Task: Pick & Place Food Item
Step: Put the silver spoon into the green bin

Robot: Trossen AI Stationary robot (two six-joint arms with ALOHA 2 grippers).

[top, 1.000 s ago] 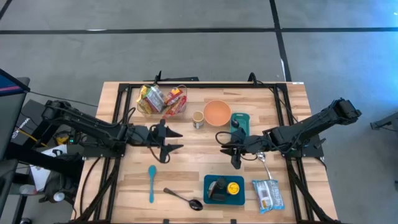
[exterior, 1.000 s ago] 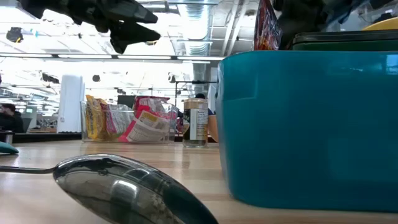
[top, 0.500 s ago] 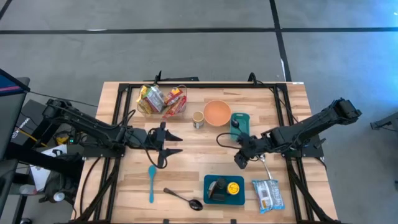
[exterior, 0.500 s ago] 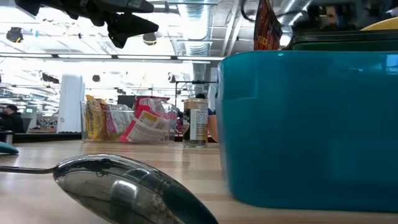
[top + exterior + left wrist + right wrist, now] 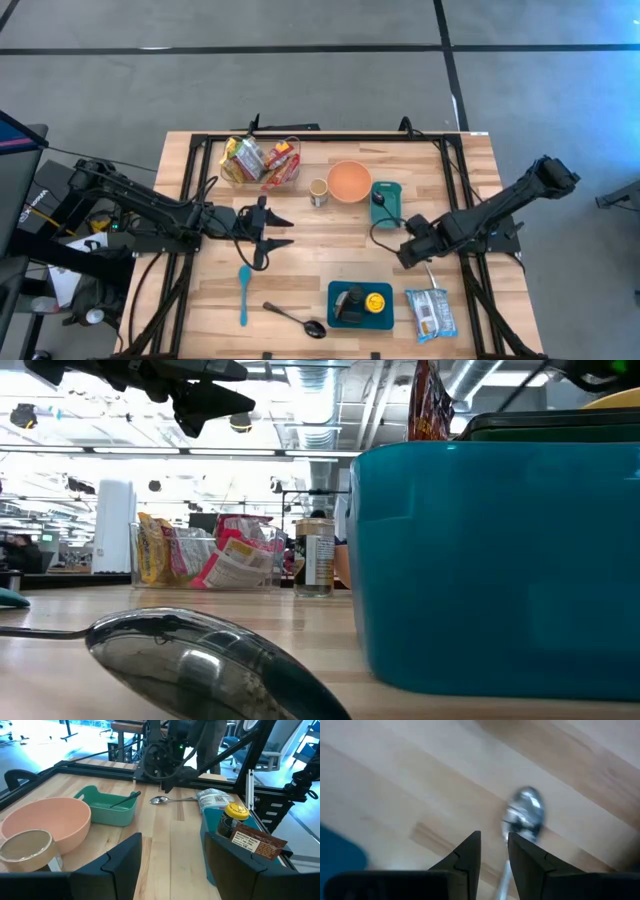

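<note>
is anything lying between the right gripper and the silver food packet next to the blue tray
Only a metal spoon. It lies on the table between the right gripper and the food packet, with its bowl just ahead of the gripper. Nothing else visible stands in that stretch.

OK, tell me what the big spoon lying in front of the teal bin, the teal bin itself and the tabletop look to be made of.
The large spoon looks like polished metal: its bowl mirrors the ceiling lights. The teal rectangular bin seems to be moulded plastic, smooth and matte with rounded corners. The pale wooden table looks like butcher-block wood, with visible plank strips and grain; any coating cannot be judged.
</note>
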